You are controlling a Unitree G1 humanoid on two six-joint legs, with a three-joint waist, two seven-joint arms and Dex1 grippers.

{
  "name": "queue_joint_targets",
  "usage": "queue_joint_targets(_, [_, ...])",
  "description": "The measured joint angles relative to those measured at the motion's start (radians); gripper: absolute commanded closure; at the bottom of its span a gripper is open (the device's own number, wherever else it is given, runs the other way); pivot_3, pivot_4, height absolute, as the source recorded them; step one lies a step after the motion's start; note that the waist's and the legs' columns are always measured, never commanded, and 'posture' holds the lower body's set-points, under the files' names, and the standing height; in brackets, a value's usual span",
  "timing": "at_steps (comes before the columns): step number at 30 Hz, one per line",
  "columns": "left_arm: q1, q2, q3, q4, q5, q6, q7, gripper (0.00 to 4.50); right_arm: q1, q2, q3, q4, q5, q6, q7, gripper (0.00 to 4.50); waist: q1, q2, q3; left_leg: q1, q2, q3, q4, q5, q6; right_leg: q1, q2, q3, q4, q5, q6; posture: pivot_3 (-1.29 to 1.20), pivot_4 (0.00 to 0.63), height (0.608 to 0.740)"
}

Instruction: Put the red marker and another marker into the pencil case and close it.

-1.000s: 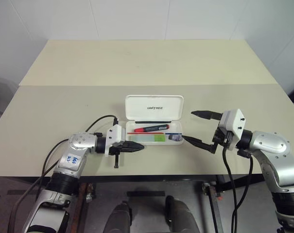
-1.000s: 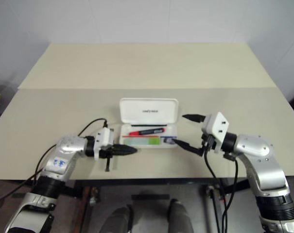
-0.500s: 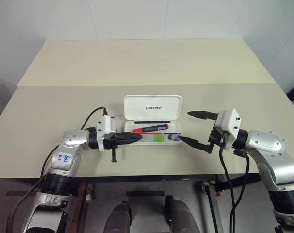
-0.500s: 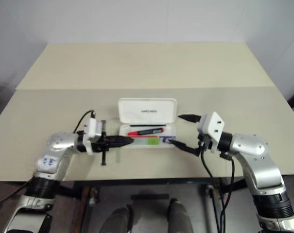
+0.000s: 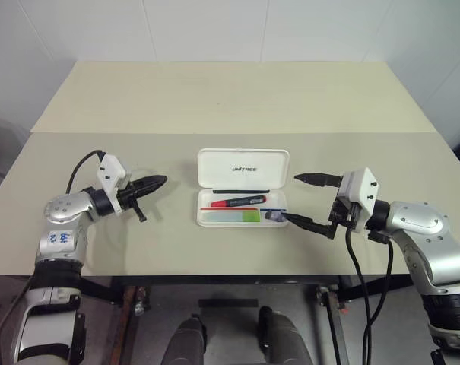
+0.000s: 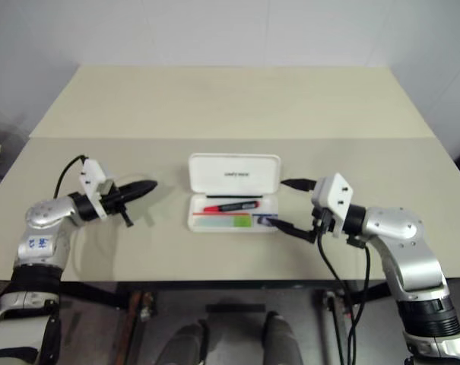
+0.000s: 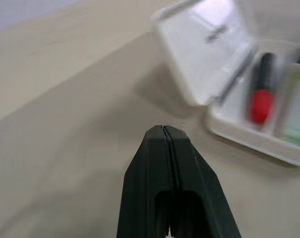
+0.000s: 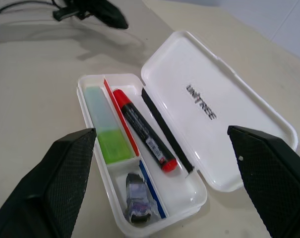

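Two markers, red marker (image 8: 142, 130) and lime marker (image 8: 106, 131), lie inside the open pencil case (image 8: 224, 158).

white pencil case (image 5: 242, 167), red-black marker (image 5: 236, 201), lime-green marker (image 5: 231, 217), beige table (image 5: 214, 99)

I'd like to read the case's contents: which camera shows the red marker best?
The right wrist view: the red marker lies large and whole inside the open pencil case. The left wrist view shows it blurred; both eye views show it small.

Left end effector (image 5: 155, 182) away from pencil case (image 5: 242, 168)
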Motion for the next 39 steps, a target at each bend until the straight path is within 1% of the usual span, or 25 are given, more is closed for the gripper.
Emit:
queue_joint_targets(3, [-0.101, -0.046, -0.026, 0.119, 0.053, -0.039, 0.061, 4.48, 0.001, -0.001, -0.002, 0.007, -0.001, -0.015, 0.006, 0.00, -0.001, 0.000, 0.000, 0.000, 0.000, 0.000, 0.000, 0.000, 0.000, 0.000, 0.000, 0.000, 0.000, 0.000, 0.001, 0.00, 0.150, 0.740])
queue_joint_targets(9, [-0.230, -0.132, -0.087, 0.299, 0.137, -0.130, 0.117, 4.48, 0.004, -0.003, -0.006, 0.024, -0.003, -0.037, 0.017, 0.00, -0.006, 0.000, 0.000, 0.000, 0.000, 0.000, 0.000, 0.000, 0.000, 0.000, 0.000, 0.000, -0.001, 0.001, 0.002, 0.00, 0.150, 0.740])
queue_joint_targets(15, [-0.269, -0.157, -0.109, 0.365, 0.158, -0.183, 0.118, 4.48, 0.021, -0.003, -0.014, 0.040, -0.004, -0.057, 0.020, 0.00, -0.006, -0.001, 0.000, -0.001, 0.000, 0.000, -0.001, 0.000, 0.000, 0.000, 0.000, 0.000, -0.002, 0.001, 0.003, 0.00, 0.150, 0.740])
queue_joint_targets(19, [-0.269, -0.168, -0.110, 0.353, 0.148, -0.202, 0.071, 4.48, 0.038, -0.003, -0.015, 0.038, -0.004, -0.058, 0.019, 0.00, -0.004, -0.001, 0.000, -0.002, 0.000, 0.000, 0.000, 0.000, 0.000, 0.000, 0.000, 0.000, -0.004, 0.002, 0.004, 0.00, 0.150, 0.740])
queue_joint_targets(24, [-0.257, -0.168, -0.102, 0.280, 0.110, -0.220, 0.003, 4.48, 0.042, -0.002, -0.015, -0.001, -0.003, -0.050, 0.005, 0.00, -0.003, -0.001, 0.000, -0.002, 0.000, 0.000, -0.001, 0.000, 0.000, 0.000, 0.000, 0.000, -0.004, 0.002, 0.004, 0.00, 0.150, 0.740])
queue_joint_targets(29, [-0.210, -0.168, -0.106, 0.183, 0.058, -0.229, -0.122, 4.48, 0.039, -0.002, -0.015, -0.041, 0.003, -0.008, -0.015, 0.00, -0.004, -0.001, 0.000, -0.002, 0.000, 0.000, 0.000, -0.001, 0.000, 0.000, 0.000, 0.000, -0.004, 0.002, 0.004, 0.00, 0.150, 0.740])
queue_joint_targets(35, [-0.146, -0.151, -0.169, 0.068, 0.045, -0.192, -0.277, 4.48, 0.031, -0.002, -0.015, -0.045, 0.004, 0.013, -0.023, 0.00, -0.004, -0.001, 0.000, -0.002, 0.000, 0.000, 0.000, -0.001, 0.000, 0.000, 0.000, 0.000, -0.004, 0.002, 0.003, 0.00, 0.150, 0.740])
queue_joint_targets(39, [-0.116, -0.129, -0.220, 0.021, 0.053, -0.142, -0.335, 4.48, 0.031, 0.001, -0.015, -0.046, 0.016, 0.028, -0.031, 0.00, -0.004, -0.001, 0.000, -0.002, 0.000, 0.000, 0.000, -0.001, 0.000, 0.000, 0.000, 0.000, -0.004, 0.002, 0.003, 0.00, 0.150, 0.740])
